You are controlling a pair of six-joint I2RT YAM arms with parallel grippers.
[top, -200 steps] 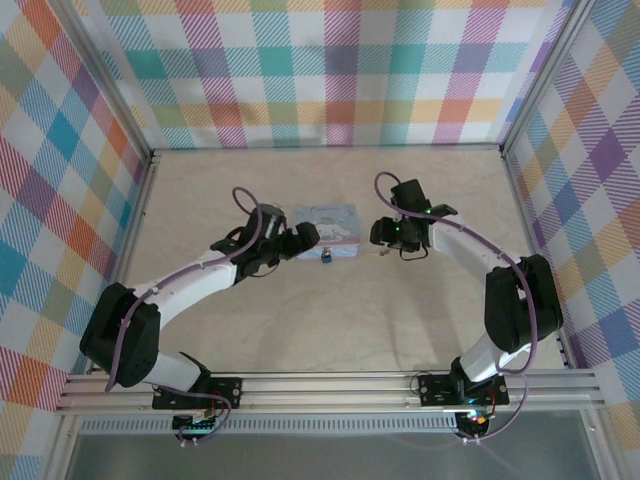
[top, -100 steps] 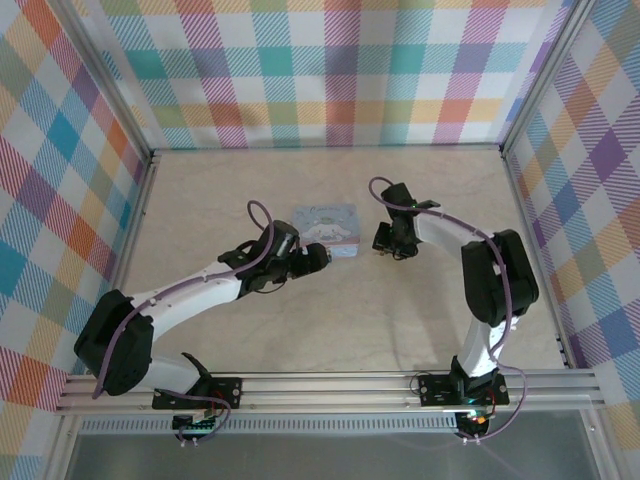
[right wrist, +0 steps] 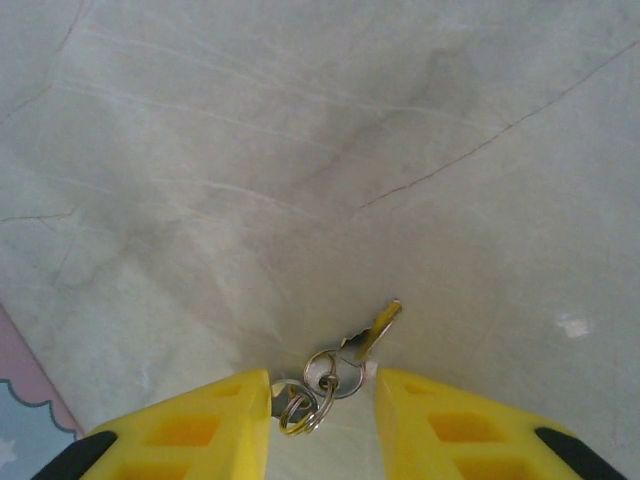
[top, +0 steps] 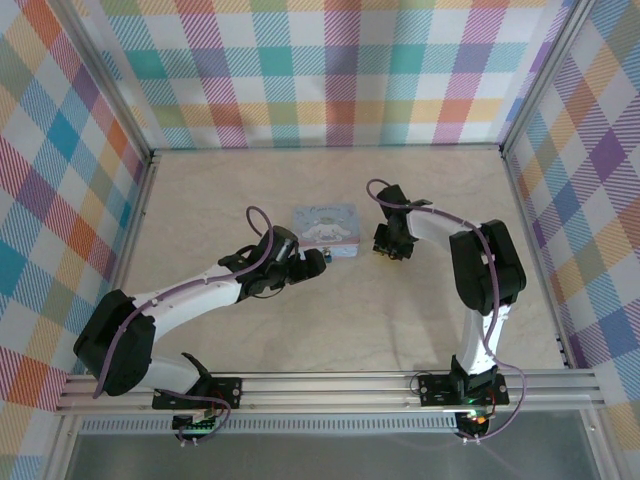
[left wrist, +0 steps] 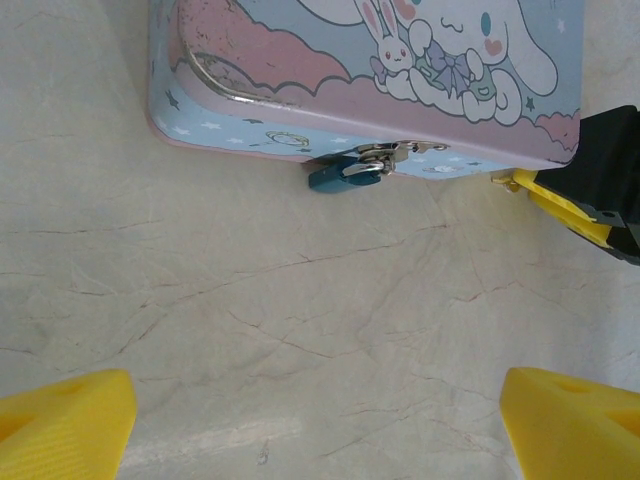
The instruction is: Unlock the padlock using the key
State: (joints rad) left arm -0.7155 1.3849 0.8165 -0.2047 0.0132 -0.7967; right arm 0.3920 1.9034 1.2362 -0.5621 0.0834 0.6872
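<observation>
The padlock is a small blue lock hanging from the silvery clasp on the near side of the pale-blue cartoon tin. My left gripper is held wide open above the table a short way in front of it, with nothing between its fingers. From above, this gripper sits just left of the padlock. The key lies flat on the table with two linked rings. My right gripper is low over it. Its yellow fingers flank the key's head and rings, with a gap still showing.
The tin lies mid-table between the two grippers. The right gripper is just off its right side, and a yellow fingertip of it shows in the left wrist view. Plaid walls enclose the table on three sides.
The right gripper has come down over the key and its jaws have narrowed around it. The left gripper has shifted a little towards the near side of the table, still wide open.
</observation>
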